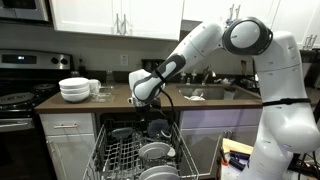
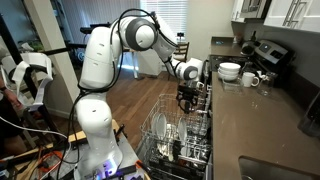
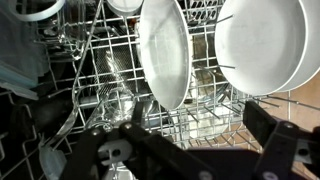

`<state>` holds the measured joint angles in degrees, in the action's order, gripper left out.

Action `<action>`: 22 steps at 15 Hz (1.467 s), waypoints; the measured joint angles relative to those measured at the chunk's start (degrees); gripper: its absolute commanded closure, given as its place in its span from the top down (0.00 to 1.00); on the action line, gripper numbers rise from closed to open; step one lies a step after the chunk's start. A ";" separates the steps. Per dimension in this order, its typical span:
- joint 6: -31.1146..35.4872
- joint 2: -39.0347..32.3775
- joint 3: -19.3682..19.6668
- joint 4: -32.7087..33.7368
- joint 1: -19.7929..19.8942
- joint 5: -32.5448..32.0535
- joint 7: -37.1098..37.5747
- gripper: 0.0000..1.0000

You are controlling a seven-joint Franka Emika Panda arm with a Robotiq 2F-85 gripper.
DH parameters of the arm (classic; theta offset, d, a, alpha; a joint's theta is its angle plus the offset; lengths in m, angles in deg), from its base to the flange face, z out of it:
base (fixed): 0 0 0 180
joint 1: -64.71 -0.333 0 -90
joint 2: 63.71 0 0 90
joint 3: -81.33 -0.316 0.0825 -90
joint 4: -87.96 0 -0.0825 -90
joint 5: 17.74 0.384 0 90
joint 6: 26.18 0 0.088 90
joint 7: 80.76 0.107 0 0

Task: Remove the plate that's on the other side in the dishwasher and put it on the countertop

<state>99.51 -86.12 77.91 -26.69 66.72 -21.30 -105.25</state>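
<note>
The dishwasher [image 1: 128, 150] [image 2: 178, 135] stands open with its grey wire racks pulled out. In the wrist view three white plates stand upright in the rack [image 3: 120, 95], one in the middle [image 3: 163, 55] and two larger ones to the right [image 3: 262, 45]. My gripper [image 3: 200, 135] hangs open just above them, and nothing is between its black fingers [image 3: 275, 125]. In both exterior views the gripper [image 1: 147, 98] [image 2: 188, 98] hovers over the rack's far end, next to the dark brown countertop [image 1: 200, 98] [image 2: 265, 125].
A stack of white bowls [image 1: 75, 90] [image 2: 230, 71] and a mug sit on the countertop near the black stove [image 1: 18, 100] [image 2: 268, 55]. A sink [image 1: 205, 92] lies behind the arm. Glasses and other dishes [image 1: 152, 152] fill the racks.
</note>
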 measured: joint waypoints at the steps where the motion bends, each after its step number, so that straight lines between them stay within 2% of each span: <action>1: 0.00 -0.56 -0.24 0.00 0.00 0.00 0.00 1.00; 11: 0.00 -3.95 -0.83 0.02 0.19 1.18 0.01 1.00; 19: 0.02 -7.63 1.21 0.16 0.25 0.47 0.07 1.00; 20: 0.02 -8.09 1.31 0.30 0.26 0.47 0.07 0.79; 22: 0.01 -8.90 1.35 0.79 0.25 0.40 0.07 0.67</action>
<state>99.52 -95.02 79.26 -25.90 66.97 -20.90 -105.18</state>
